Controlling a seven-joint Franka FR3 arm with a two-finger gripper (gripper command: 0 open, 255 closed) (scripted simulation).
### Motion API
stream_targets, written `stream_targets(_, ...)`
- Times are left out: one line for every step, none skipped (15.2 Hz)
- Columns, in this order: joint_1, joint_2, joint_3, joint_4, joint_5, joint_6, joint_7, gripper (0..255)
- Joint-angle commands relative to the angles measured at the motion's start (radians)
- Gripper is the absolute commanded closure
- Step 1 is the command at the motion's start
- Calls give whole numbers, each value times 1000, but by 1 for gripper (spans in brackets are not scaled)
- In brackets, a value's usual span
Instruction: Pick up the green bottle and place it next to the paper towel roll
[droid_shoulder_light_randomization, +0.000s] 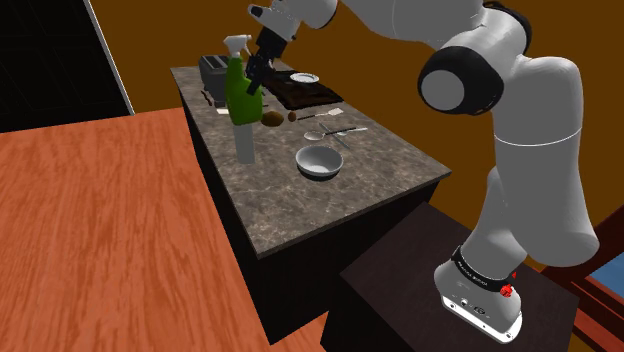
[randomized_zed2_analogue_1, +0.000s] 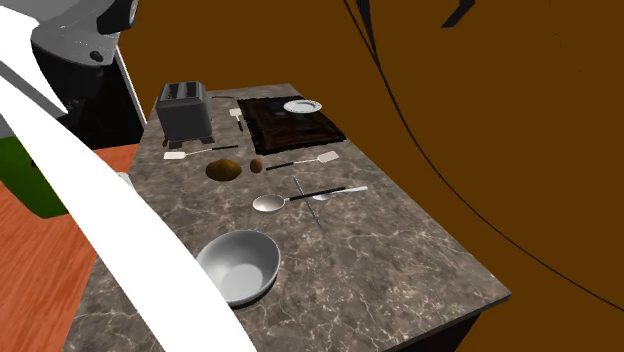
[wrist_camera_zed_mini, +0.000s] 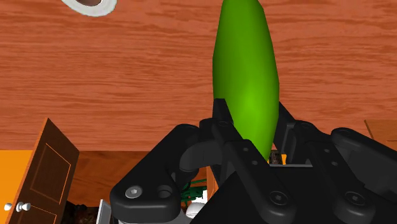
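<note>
Our fingers (wrist_camera_zed_mini: 219, 124) are clamped on the green bottle (droid_shoulder_light_randomization: 241, 95). We hold it clear of the counter (droid_shoulder_light_randomization: 390, 165), by the edge beside the wood floor (droid_shoulder_light_randomization: 90, 220). The bottle stands about upright, its long axis vertical and its white spray head on top. In the shoulder view its base hangs right over the roll (droid_shoulder_light_randomization: 244, 143). The grey bowl (randomized_zed2_analogue_1: 240, 265) on the counter is empty. A white plate (randomized_zed2_analogue_1: 302, 105) lies on a dark board (randomized_zed2_analogue_1: 290, 125) at the counter's far end, near the toaster (randomized_zed2_analogue_1: 184, 112).
</note>
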Motion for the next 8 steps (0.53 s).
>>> stream_targets(9, -2, 1, -30, 2, 24, -16, 255)
stream_targets(12, -2, 1, -44, 4, 34, -23, 255)
stream_targets(15, -2, 2, -57, 6, 44, -30, 255)
stream_targets(18, -2, 3, -69, 8, 55, -37, 255)
stream_targets(21, -1, 4, -82, 10, 65, -45, 255)
stream_targets(23, -1, 5, -93, 12, 74, -52, 255)
stream_targets(26, 1, 6, -105, 15, 84, -59, 255)
stream_targets(28, 2, 7, -116, 18, 94, -66, 255)
